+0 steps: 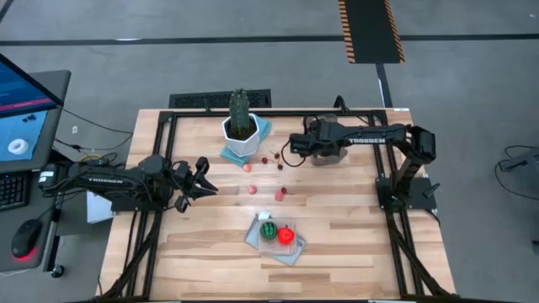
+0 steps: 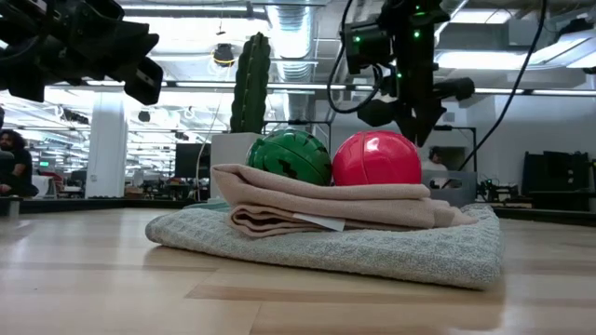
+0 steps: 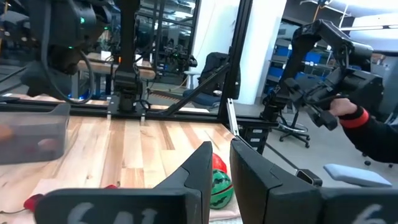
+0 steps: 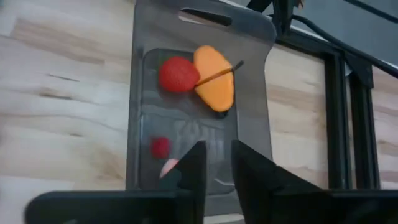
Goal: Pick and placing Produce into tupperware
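Folded cloth (image 2: 326,209) carries green (image 2: 291,158) and red balls (image 2: 377,158).
Right gripper (image 4: 214,163), fingers nearly together, hovers above the tupperware (image 4: 193,106); left gripper (image 1: 195,181), fingers also nearly together, waits left.

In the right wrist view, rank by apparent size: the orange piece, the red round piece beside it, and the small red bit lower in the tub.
1. Orange piece, largest.
2. Red round piece, slightly smaller.
3. Small red bit, clearly smallest.
All three lie in the tupperware at similar depth, so nearness hardly skews this.
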Robot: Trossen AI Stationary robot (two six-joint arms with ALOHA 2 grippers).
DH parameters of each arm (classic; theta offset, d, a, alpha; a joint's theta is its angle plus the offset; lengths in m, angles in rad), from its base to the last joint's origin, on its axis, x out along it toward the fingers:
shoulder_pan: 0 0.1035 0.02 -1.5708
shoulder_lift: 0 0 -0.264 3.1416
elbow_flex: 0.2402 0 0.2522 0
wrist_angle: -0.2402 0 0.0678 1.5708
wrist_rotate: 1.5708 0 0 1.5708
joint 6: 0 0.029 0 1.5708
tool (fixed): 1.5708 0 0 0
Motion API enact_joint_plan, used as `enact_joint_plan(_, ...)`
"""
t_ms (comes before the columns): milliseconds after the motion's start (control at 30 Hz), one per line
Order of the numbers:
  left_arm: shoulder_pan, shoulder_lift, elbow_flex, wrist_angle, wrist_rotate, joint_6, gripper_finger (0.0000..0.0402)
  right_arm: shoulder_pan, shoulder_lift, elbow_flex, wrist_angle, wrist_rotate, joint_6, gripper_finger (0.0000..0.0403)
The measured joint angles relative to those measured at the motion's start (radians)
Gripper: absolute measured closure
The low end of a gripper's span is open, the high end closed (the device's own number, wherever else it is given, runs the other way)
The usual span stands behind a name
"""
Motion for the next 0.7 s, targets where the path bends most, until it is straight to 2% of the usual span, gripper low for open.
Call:
enact_joint_plan(167, -0.011, 0.0, 0.0, 0.0, -0.026, 0.003, 0.0357, 0.012, 0.0, 0.0, 0.012, 0.002, -0.038, 0.026)
enact_joint_plan(333, -0.015, 0.0, 0.0, 0.0, -0.033, 0.019, 0.0357, 0.093, 0.0, 0.0, 0.171, -0.007, -0.186, 0.0236)
enact_joint_plan(467, -0.015, 0.0, 0.0, -0.002, -0.037, 0.019, 0.0357, 0.163, 0.0, 0.0, 0.29, -0.131, -0.373, 0.0231)
enact_joint_plan(700, -0.015, 0.0, 0.0, -0.033, -0.039, 0.019, 0.0357, 0.264, 0.0, 0.0, 0.309, -0.31, -0.504, 0.0243)
